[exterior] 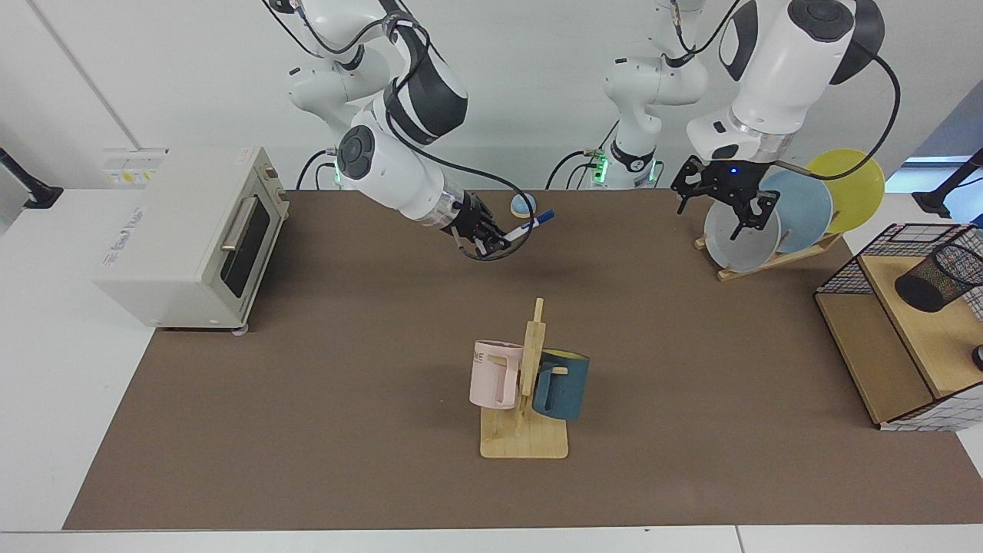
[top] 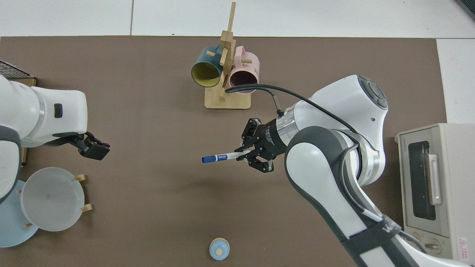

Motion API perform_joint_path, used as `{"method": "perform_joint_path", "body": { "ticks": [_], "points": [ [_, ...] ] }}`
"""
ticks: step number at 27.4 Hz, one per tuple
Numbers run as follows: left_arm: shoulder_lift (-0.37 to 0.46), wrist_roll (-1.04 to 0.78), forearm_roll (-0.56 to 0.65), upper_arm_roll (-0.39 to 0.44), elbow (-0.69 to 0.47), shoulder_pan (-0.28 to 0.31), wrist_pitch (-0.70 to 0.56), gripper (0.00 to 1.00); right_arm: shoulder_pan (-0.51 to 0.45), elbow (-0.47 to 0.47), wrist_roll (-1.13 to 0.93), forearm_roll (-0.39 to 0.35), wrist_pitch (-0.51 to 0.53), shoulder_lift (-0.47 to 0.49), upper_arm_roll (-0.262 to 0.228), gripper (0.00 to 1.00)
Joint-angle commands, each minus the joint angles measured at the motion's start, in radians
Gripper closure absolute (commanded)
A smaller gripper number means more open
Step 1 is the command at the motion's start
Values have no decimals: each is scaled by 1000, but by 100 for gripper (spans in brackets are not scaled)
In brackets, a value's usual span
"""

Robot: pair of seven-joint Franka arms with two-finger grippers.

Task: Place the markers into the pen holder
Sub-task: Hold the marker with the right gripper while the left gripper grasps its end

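Overhead, right claw (top: 248,152) pinches marker (top: 219,158) above brown mat (top: 148,207); left claw (exterior: 723,201) spread.

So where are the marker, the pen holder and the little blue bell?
marker (top: 222,157): top view, on its white barrel.
pen holder (exterior: 938,279): facing view, on its black mesh wall.
bell (top: 219,249): top view, on its blue dome.

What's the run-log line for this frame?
right pincer: shut on marker, midair over table | left pincer: open, near plate rack | pen holder: on basket shelf, no marker in yet
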Motion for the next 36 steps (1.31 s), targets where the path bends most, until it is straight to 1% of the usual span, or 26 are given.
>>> {"method": "perform_joint_path", "body": {
  "ticks": [1, 3, 6, 9, 11, 16, 20, 25, 31, 36],
  "points": [
    [-19, 51, -32, -4, -7, -22, -39, 0, 52, 26, 125, 56, 53, 7, -2, 100],
    [-21, 47, -41, -7, -6, -28, -71, 0, 81, 28, 171, 56, 79, 7, -2, 100],
    [-19, 49, -70, -22, -3, -33, -74, 0, 105, 30, 217, 61, 133, 8, -2, 100],
    [-21, 64, -73, -31, -6, -39, -74, 0, 118, 30, 256, 62, 150, 8, -2, 100],
    [-21, 145, -70, -39, -6, -48, -72, 0, 141, 33, 274, 61, 158, 8, -2, 100],
    [-34, 466, -58, -56, -17, -51, -48, 0, 161, 42, 317, 64, 208, 10, -2, 100],
    [-33, 587, -56, -58, -26, -53, -30, 0, 187, 43, 326, 64, 215, 10, -2, 100],
    [-33, 649, -56, -59, -36, -88, -25, 0, 188, 43, 326, 75, 216, 10, -2, 100],
    [-34, 785, -56, -61, -61, -134, -17, 0, 190, 45, 326, 81, 216, 10, -2, 100],
    [-36, 816, -56, -84, -69, -146, -10, 0, 191, 45, 326, 93, 216, 8, -2, 100]
  ]
}}
